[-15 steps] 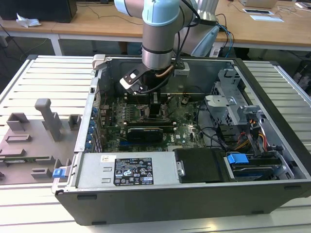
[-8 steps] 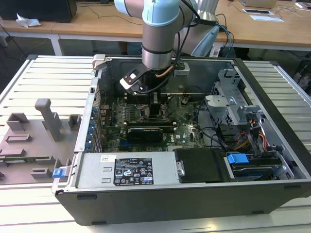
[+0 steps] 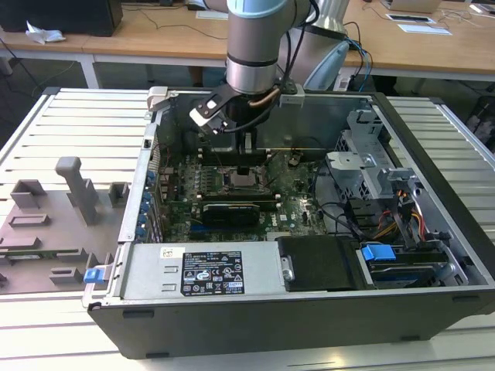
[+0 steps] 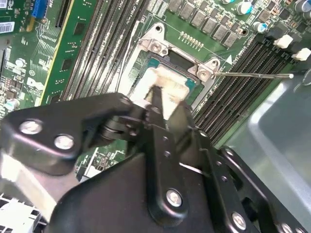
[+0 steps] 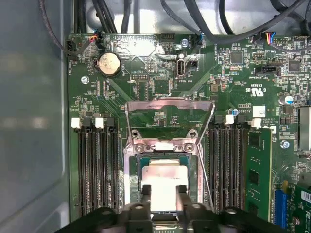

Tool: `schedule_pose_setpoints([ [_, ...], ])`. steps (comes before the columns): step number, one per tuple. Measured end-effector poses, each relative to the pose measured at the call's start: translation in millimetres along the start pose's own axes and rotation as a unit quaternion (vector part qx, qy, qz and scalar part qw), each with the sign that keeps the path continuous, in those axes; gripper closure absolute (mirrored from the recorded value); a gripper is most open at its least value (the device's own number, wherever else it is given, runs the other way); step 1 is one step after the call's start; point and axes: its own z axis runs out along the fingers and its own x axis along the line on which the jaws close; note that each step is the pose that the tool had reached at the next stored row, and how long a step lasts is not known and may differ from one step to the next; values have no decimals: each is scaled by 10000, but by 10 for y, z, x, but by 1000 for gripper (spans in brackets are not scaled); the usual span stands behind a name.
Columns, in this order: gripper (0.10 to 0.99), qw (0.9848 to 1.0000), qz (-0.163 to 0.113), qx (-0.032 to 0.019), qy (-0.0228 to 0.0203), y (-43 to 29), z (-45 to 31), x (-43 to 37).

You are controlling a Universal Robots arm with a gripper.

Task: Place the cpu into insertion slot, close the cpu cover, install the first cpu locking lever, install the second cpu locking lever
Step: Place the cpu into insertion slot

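In the exterior view the arm reaches down into an open computer case, and my gripper (image 3: 244,171) is low over the green motherboard (image 3: 290,197). The cpu (image 5: 163,182), a small square chip with a pale silver top, lies in the insertion slot (image 5: 130,170). My gripper (image 5: 164,193) has a black finger on each of two opposite sides of the chip and is partly open. The second wrist view shows the cpu (image 4: 170,82) just past the gripper (image 4: 169,109). The cpu cover (image 5: 170,104) stands open to the right of the slot. A thin locking lever (image 4: 252,75) sticks out sideways, unlatched.
Long black memory slots (image 5: 97,165) flank the socket on both sides. A black expansion card (image 3: 230,210) lies in front of it, near the power supply (image 3: 209,270). A drive cage (image 3: 371,166) with cables fills the exterior view's right. A grey fixture (image 3: 69,193) stands outside the case.
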Motion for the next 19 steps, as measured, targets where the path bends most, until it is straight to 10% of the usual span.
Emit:
schedule_pose_setpoints([
  [4,980,10000,0,0,0,0,-14,6],
  [19,980,10000,0,0,0,1,-107,5],
])
